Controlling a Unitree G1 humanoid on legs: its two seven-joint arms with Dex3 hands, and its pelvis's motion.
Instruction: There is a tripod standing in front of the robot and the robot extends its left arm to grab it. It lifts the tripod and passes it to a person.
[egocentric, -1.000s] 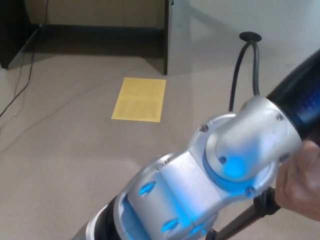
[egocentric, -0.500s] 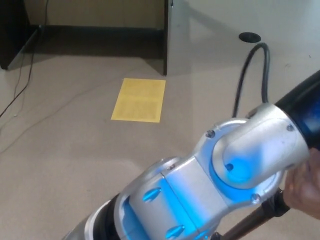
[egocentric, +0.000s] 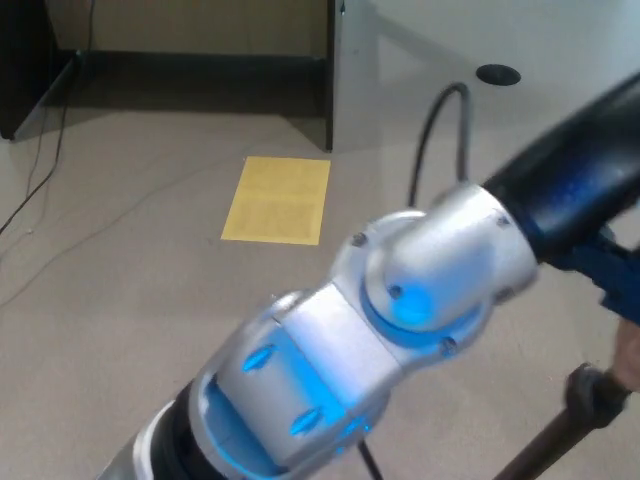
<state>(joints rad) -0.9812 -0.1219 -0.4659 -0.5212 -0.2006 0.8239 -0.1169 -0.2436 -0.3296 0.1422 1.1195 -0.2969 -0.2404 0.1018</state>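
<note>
1. Head view is filled from the lower left to the upper right by the robot's left arm (egocentric: 400, 300), a silver jointed shell lit with blue, ending in a black hand that runs out at the right edge.
2. On the floor (egocentric: 130, 300) behind the arm, a yellow sheet of paper (egocentric: 277, 199) is seen lying flat, with thin cables (egocentric: 45, 170) trailing at the far left.
3. A black cable (egocentric: 440, 130) is seen arching above the silver joint, near a round dark port (egocentric: 498, 74) in the floor.
4. The left hand is only partly in view, so it cannot be told whether its fingers are apart or closed.
5. The tripod (egocentric: 560, 435) is seen at the lower right as a dark tube with a black collar, tilted.
6. A person's hand (egocentric: 628, 355) is seen at the right edge, just above the collar.
7. The right hand is out of view.
</note>
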